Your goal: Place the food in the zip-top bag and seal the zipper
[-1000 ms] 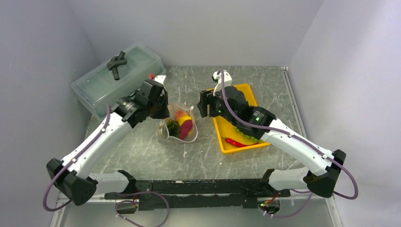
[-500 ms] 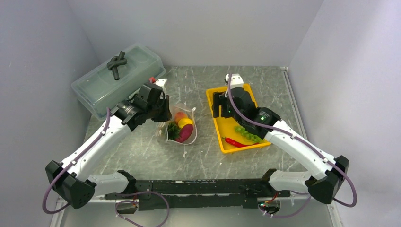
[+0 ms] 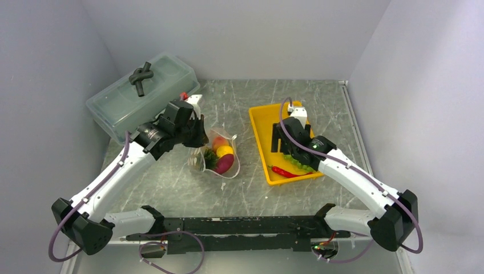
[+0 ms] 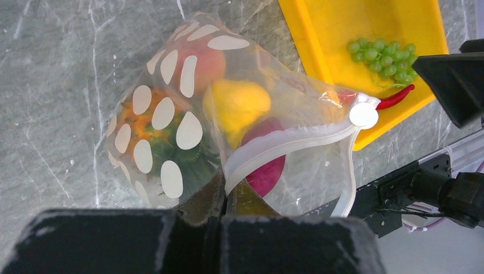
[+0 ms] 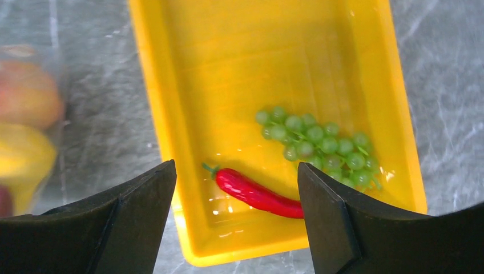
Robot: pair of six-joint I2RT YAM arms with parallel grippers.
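The clear dotted zip-top bag (image 3: 216,154) lies mid-table, its mouth open. It holds the pineapple (image 4: 149,132), peach (image 4: 201,64), yellow fruit (image 4: 238,104) and dark purple piece (image 4: 266,174). Its whitish zipper (image 4: 297,141) gapes, with a round slider (image 4: 363,115) at one end. My left gripper (image 4: 224,197) is shut on the bag's mouth edge at the zipper's near end. My right gripper (image 5: 235,188) is open above the yellow tray (image 3: 262,123). The red chili (image 5: 257,194) lies between its fingers' line, below them. The green grape bunch (image 5: 319,142) lies beside it in the tray.
A large translucent lidded box (image 3: 140,94) with a dark object on its lid stands at the back left. Grey walls close the table on three sides. The arms' black base rail (image 3: 240,225) runs along the near edge.
My right gripper has moved right and toward me, from beside the bag to over the tray's near end. The bag, held by the left gripper, has shifted slightly.
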